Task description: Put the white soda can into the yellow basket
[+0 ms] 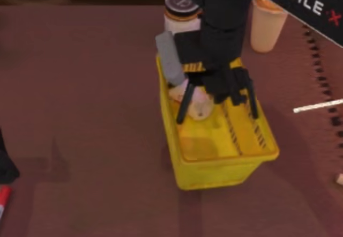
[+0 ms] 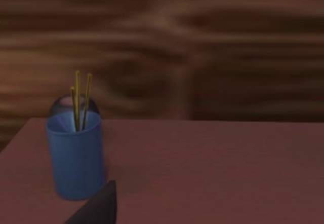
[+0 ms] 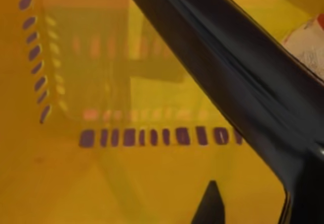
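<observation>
risk noted: right gripper [image 1: 206, 95] hung inside the yellow basket [image 1: 225, 164] at its far end, with the white soda can [image 1: 199, 104] low in there beside the black handle [image 1: 184, 105]. grip state could not be told. lifting out might snag that handle. left arm parked off-left.

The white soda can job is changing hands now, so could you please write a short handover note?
Right gripper: over the far end of the rectangular yellow plastic basket, low over its inside; finger state unclear.
Left arm: parked at the table's left edge.
Small white soda can with red markings: inside the basket beneath the black folding handle.
Done: can over or in the basket.
Left: confirm release, withdraw the right arm.
</observation>
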Robot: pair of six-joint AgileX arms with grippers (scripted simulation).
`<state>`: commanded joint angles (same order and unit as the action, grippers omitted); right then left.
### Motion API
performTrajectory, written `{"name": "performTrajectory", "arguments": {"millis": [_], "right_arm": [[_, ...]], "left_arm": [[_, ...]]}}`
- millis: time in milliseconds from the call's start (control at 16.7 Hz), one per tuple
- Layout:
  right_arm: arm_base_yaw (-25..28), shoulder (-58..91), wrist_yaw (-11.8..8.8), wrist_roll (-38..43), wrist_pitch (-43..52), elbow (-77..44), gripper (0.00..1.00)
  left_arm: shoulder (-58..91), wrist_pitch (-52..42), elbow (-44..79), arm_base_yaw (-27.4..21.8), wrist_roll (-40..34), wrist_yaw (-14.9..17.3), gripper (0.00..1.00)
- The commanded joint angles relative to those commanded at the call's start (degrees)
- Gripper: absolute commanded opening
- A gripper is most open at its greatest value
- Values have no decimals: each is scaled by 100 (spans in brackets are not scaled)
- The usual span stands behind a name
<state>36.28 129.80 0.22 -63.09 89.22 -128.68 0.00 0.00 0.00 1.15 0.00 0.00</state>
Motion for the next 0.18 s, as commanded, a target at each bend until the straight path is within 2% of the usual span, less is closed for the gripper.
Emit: {"name": "performTrajectory", "arguments": {"millis": [180], "right_arm": [[-50, -46, 0, -50, 260, -248, 0]], "left_arm": [[0, 0, 0, 0, 0, 0, 100]]}}
